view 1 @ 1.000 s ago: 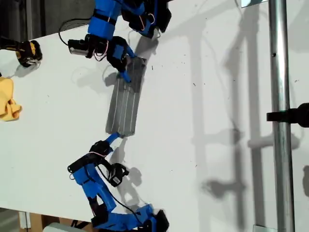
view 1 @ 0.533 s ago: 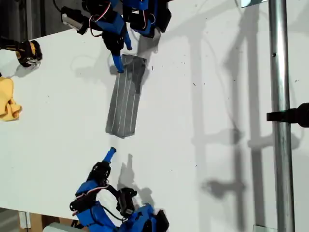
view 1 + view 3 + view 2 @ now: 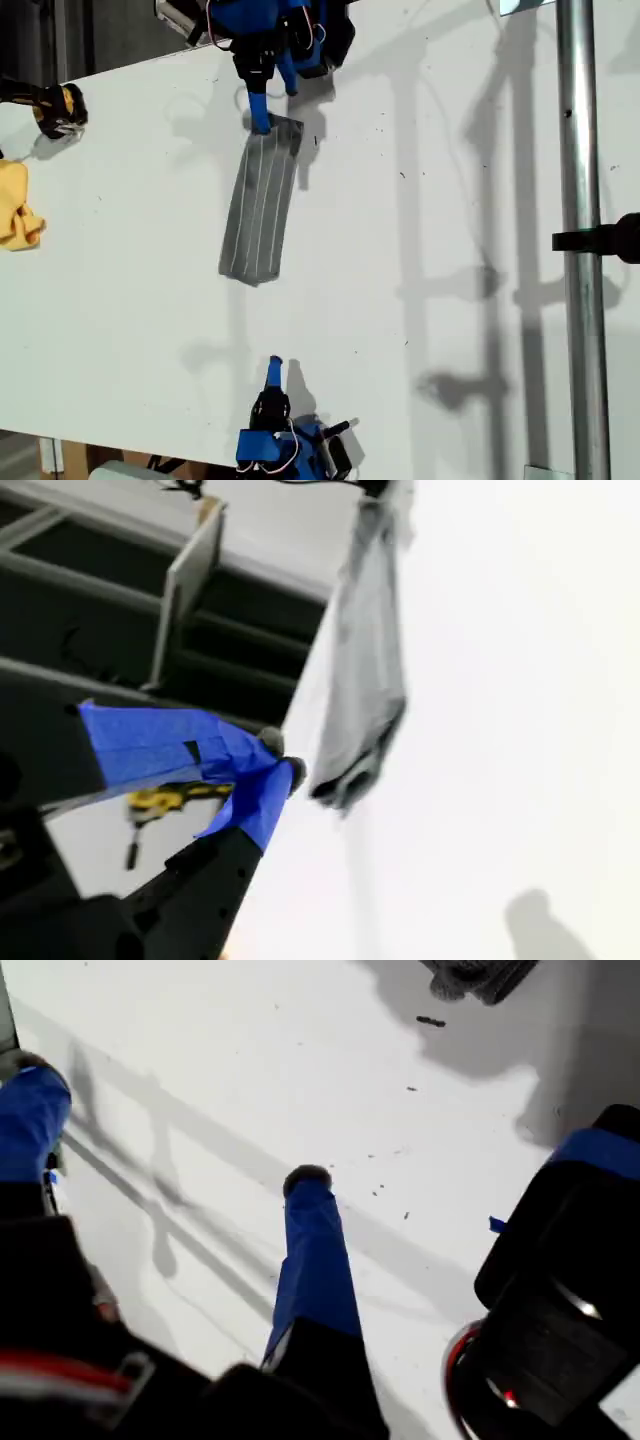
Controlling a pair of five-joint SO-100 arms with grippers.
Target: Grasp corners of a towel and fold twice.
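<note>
On the white table (image 3: 430,150), a narrow folded grey white-striped towel (image 3: 260,205).

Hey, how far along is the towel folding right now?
Done: the towel lies flat as a long narrow strip, so it looks folded lengthwise at least once; I cannot count the layers. In hand: nothing. My first gripper is open near one end, and my second gripper is shut and empty, off the other end. Left: possibly a fold across its length, if one is still owed.
</note>
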